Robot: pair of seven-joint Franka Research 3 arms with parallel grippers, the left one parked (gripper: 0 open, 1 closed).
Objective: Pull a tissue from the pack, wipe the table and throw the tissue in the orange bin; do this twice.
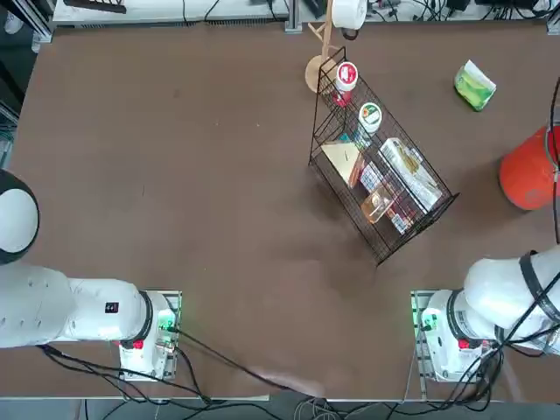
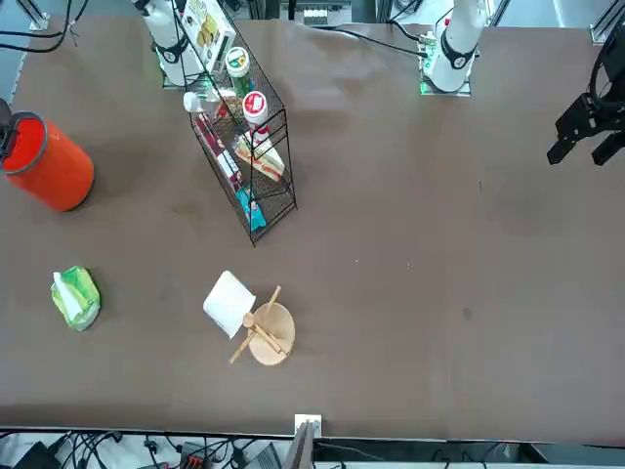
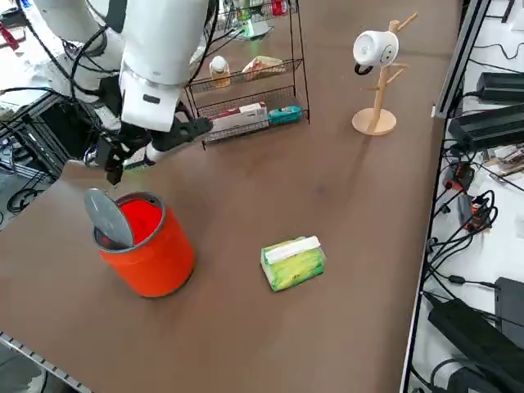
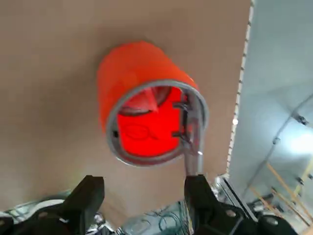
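The orange bin (image 1: 528, 169) (image 2: 49, 164) (image 3: 147, 241) stands near the right edge of the dark-brown table (image 1: 175, 175), with its grey lid (image 3: 106, 217) tipped upright. My right gripper (image 3: 131, 160) (image 4: 144, 186) hovers just above and behind the bin. It is open, with nothing between its fingers. In the wrist view I look down into the bin's red inside (image 4: 146, 122). The green pack (image 1: 474, 86) (image 2: 75, 297) (image 3: 292, 262) lies on the table beyond the bin, and a white tissue edge shows on its top. No loose tissue is in view.
A black wire basket (image 1: 381, 175) (image 3: 246, 90) with snack packets and red-lidded cups lies at mid-table. A wooden mug tree (image 1: 319, 70) (image 3: 377, 82) carrying a white mug stands at the far side. The table's right edge runs close by the bin.
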